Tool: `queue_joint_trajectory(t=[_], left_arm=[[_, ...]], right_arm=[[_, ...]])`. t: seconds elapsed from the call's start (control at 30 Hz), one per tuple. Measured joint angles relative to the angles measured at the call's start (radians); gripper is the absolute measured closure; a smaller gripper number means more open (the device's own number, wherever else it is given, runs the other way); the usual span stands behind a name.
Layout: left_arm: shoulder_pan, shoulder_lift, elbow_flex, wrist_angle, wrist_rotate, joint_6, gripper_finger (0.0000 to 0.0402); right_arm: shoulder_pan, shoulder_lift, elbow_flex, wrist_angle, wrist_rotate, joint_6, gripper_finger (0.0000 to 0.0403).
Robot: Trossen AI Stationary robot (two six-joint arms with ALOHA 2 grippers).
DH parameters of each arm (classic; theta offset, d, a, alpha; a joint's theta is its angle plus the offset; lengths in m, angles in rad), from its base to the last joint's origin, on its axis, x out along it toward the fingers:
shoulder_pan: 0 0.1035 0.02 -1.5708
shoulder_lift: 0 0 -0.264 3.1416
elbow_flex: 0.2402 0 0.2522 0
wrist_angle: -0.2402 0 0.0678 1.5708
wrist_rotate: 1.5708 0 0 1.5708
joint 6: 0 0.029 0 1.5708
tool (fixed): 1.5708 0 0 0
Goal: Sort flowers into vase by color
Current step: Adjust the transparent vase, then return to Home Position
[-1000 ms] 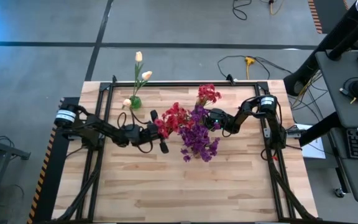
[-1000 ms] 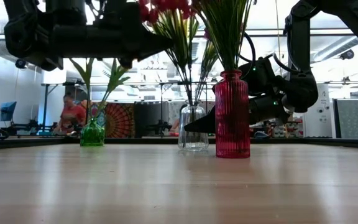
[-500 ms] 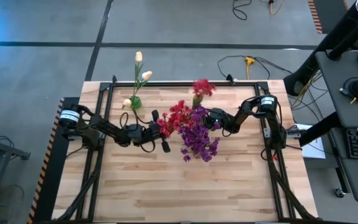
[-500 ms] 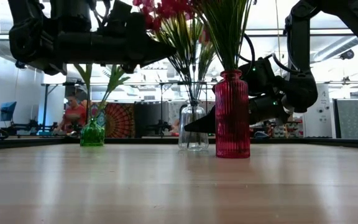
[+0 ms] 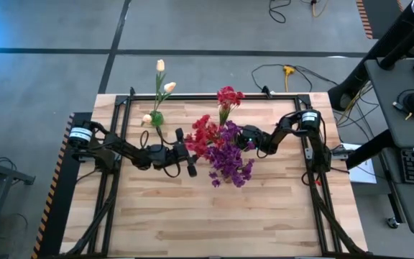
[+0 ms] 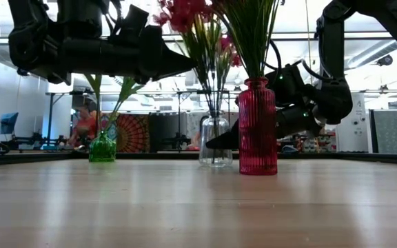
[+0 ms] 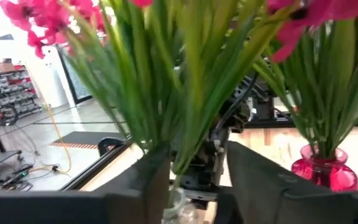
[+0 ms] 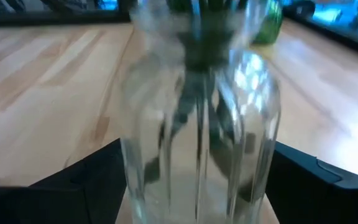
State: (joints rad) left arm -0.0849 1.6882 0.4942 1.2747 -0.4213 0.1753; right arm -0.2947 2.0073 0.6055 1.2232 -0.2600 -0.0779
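Note:
A clear glass vase [image 6: 215, 141] stands on the table beside a ribbed pink vase [image 6: 258, 127] of purple flowers [image 5: 228, 162]. A green vase [image 5: 156, 117] with cream tulip buds [image 5: 165, 78] stands at the far left. My left gripper [image 5: 187, 152] is letting go of a bunch of red flowers [image 5: 203, 135] above the clear vase. A second red flower [image 5: 228, 96] leans out of that vase toward the far edge. My right gripper [image 6: 219, 142] is shut on the clear vase [image 8: 197, 124]. My left gripper has the red flowers' green stems [image 7: 182, 158] between its two fingers, just above the clear vase's neck [image 7: 176, 208]. The fingers come level from the table's left, across the stems. The flowers stand about upright, their lower ends going down into the vase. My right gripper holds the clear vase by its body, one finger [image 8: 95, 177] on each side of the glass wall [image 8: 135, 168]. The fingers come level from the table's right. The vase stands upright with its base on the table.
The pink vase stands close on the near side of the clear vase, its purple blooms spreading over the table's middle. A black frame [image 5: 192, 96] runs round the table's edges. Bare wood [image 5: 192, 216] lies toward the near edge. A person [image 6: 85, 127] shows in the room behind.
My left gripper has gone down a little with the red flowers. The second red flower in the clear vase has swung toward the far edge and leftward. The clear vase and my right gripper have kept their place.

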Motion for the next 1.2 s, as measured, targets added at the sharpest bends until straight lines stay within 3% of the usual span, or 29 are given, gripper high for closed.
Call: queue_joint_trajectory(t=[0.2,0.4,0.97,1.2], left_arm=[[-0.001,-0.004,-0.017,0.002,-0.042,0.0,0.0198],[-0.002,-0.007,-0.023,0.002,-0.043,0.0,0.0164],[-0.051,-0.054,-0.071,-0.014,-0.1,-0.009,0.0158],[-0.095,-0.239,-0.182,-0.068,-0.027,-0.035,0.016]], right_arm=[[0.0,-0.027,-0.01,-0.039,0.0,0.012,0.0073],[0.0,-0.074,-0.014,-0.081,0.0,0.008,0.0065],[0.0,-0.259,-0.057,-0.305,0.0,-0.055,0.0067],[-0.001,-0.373,-0.083,-0.436,0.002,-0.091,0.0062]])
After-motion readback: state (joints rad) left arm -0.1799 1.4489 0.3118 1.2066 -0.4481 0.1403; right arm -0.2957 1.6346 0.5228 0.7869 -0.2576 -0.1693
